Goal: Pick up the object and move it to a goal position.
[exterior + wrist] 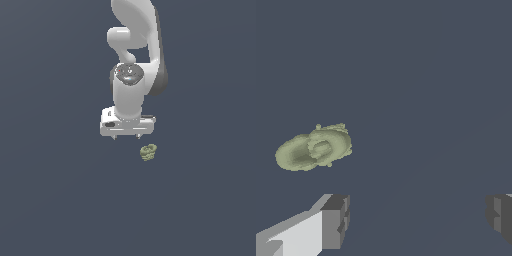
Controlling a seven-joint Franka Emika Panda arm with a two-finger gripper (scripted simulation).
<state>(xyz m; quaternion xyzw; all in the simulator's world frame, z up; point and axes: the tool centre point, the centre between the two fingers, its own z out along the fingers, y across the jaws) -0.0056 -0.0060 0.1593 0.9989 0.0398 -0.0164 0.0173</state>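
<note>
Object (148,152) first: the small olive-green knobbly lump lies alone on the dark worktop (55,200), below the hand (126,136) in the exterior view and off toward that view's right. It is near the hand but apart from it; nothing touches it.

The hand hangs from the white arm (134,45) with its fingers pointing down and spread wide. In the wrist view the two dark fingertips (336,220) stand well apart with nothing but bare surface between them, so the hand is empty. The lump (313,148) shows in that view beyond the fingertips and to one side, closer to one finger than the other, not in the gap.

Its shape there is an elongated oval, and the long axis runs roughly along the line joining the two fingers, slightly tilted. I judge the coming move to be a sideways shift to centre the gap over the lump, perhaps with a wrist turn so the fingers close across its narrow width, then a descent. No goal marker is visible.
</note>
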